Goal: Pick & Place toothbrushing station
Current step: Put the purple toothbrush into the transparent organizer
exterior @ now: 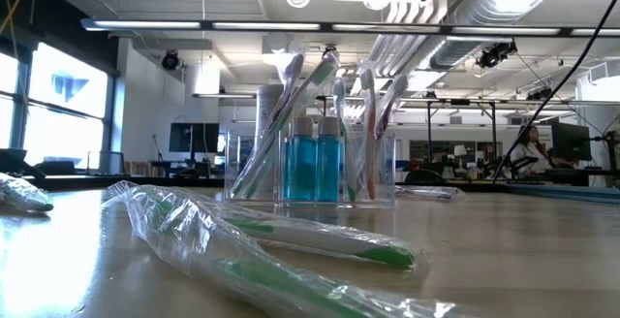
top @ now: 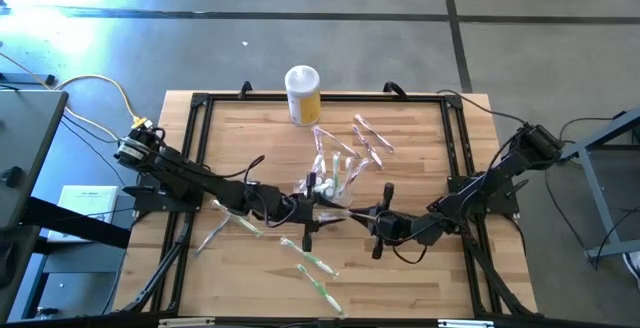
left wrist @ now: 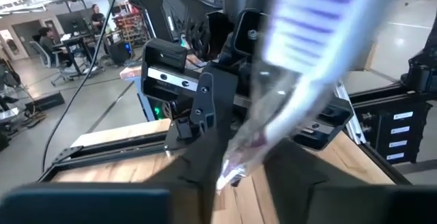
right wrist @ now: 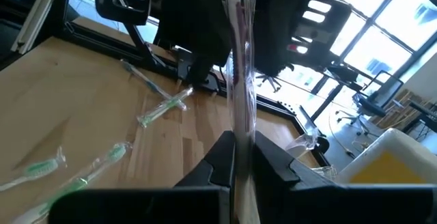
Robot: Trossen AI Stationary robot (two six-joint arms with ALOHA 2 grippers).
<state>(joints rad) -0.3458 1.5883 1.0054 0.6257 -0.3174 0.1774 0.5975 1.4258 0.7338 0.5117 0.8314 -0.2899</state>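
The toothbrushing station [top: 328, 186] is a see-through holder with toothbrushes and two blue bottles. It stands on its base at the table's middle, also in the low view [exterior: 310, 168]. My left gripper [top: 305, 211] and right gripper [top: 372, 220] face each other just near of it. The left is closing and the right is shut on a clear-wrapped toothbrush: a purple-striped one in the left wrist view [left wrist: 300, 53] and a thin clear strip in the right wrist view [right wrist: 239, 60]. I cannot tell whether it is one and the same package. My left gripper [left wrist: 235, 176] is closing its two fingers on the wrapped toothbrush's narrow end [left wrist: 239, 159]. The package slants away from the fingers, with its purple-striped end [left wrist: 307, 19] close to the left wrist camera, clear of the table. My right gripper [right wrist: 242, 152] pinches the clear wrapper [right wrist: 240, 125] between its two fingers. The wrapper shows edge-on and stands straight out from the fingers, above the table.
A yellow canister with a white lid [top: 303, 93] stands at the far edge. Wrapped toothbrushes lie loose far right of the holder [top: 368, 138], near left [top: 232, 223] and near the front edge [top: 312, 263]. A black frame [top: 200, 108] borders the table.
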